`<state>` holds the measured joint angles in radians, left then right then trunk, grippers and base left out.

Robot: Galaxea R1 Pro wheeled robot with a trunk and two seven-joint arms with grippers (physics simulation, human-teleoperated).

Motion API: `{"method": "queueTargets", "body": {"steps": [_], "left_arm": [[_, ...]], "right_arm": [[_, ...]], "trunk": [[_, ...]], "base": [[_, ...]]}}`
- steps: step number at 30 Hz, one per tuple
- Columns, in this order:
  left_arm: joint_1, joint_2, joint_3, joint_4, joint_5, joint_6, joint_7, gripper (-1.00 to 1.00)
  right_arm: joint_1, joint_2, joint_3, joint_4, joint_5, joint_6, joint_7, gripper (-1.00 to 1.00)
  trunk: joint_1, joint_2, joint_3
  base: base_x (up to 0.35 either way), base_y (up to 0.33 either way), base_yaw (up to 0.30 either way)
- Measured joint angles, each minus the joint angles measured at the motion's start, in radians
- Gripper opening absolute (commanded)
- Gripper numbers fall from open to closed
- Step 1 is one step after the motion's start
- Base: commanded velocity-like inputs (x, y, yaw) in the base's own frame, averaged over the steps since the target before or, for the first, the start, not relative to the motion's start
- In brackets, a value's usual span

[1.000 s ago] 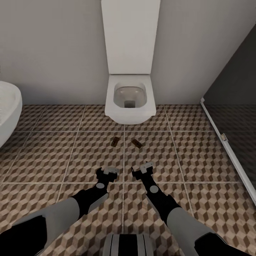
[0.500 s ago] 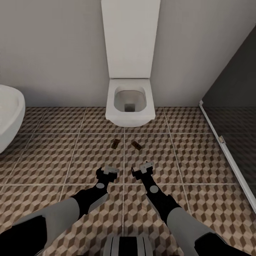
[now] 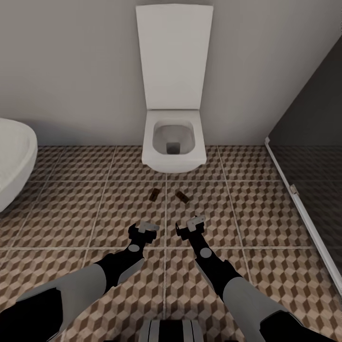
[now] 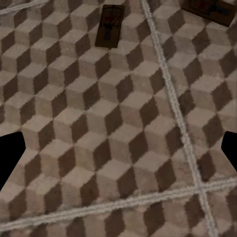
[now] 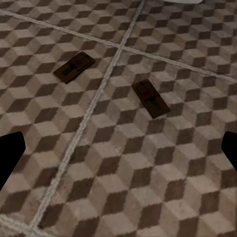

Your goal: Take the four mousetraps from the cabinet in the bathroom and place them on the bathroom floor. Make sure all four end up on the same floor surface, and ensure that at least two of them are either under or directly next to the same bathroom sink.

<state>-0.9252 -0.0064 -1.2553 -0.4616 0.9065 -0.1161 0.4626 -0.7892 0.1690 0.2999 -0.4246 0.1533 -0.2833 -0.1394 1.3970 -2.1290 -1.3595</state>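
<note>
On the bathroom floor [image 3: 71, 209], between the robot and the toilet [image 3: 174, 142], two mousetraps lie flat on the cube-pattern tiles.

- Left mousetrap [image 3: 154, 194]: left of the pale grout line that runs from the robot toward the toilet, long axis roughly along that line. Also seen in the left wrist view [image 4: 110, 25] and the right wrist view [image 5: 74, 67].
- Right mousetrap [image 3: 182, 196]: right of the same grout line, turned at a slant. Seen in the right wrist view [image 5: 150, 99]; in the left wrist view it is cut by the picture edge [image 4: 210, 10].
- Both traps are near each other but apart, with the grout line between them. Both sit just in front of the toilet bowl, not touching it.
- Left gripper [image 3: 145, 229]: low over the tiles, nearer the robot than the traps, fingers apart, nothing between them. Wrist view shows bare tile between the dark fingertips [image 4: 11, 155].
- Right gripper [image 3: 192, 224]: just right of the grout line, likewise low, fingers spread and empty; dark fingertips [image 5: 10, 158] at the two sides of its wrist view with tile between.
- Far left: curved white bathroom sink rim.
- Right: dark shower floor [image 3: 318, 190] behind a pale threshold strip [image 3: 299, 199].
- Far: plain grey wall [image 3: 71, 71]; toilet lid raised against it.
</note>
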Motion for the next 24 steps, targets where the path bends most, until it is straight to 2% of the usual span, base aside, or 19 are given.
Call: {"method": "queueTargets", "body": {"steps": [15, 24], "left_arm": [[0.001, 0.001, 0.0, 0.0, 0.0, -0.003, 0.001, 1.0], [0.005, 0.009, 0.0, 0.0, 0.0, -0.007, -0.001, 1.0]], "right_arm": [[0.001, -0.004, 0.001, 0.002, 0.0, -0.023, -0.001, 1.0], [0.002, -0.042, 0.001, 0.012, -0.005, -0.051, -0.001, 1.0]], "trunk": [[-0.058, 0.105, 0.047], [-0.092, 0.168, 0.075]], "base": [[0.0, 0.0, 0.0], [0.0, 0.0, 0.0]]}}
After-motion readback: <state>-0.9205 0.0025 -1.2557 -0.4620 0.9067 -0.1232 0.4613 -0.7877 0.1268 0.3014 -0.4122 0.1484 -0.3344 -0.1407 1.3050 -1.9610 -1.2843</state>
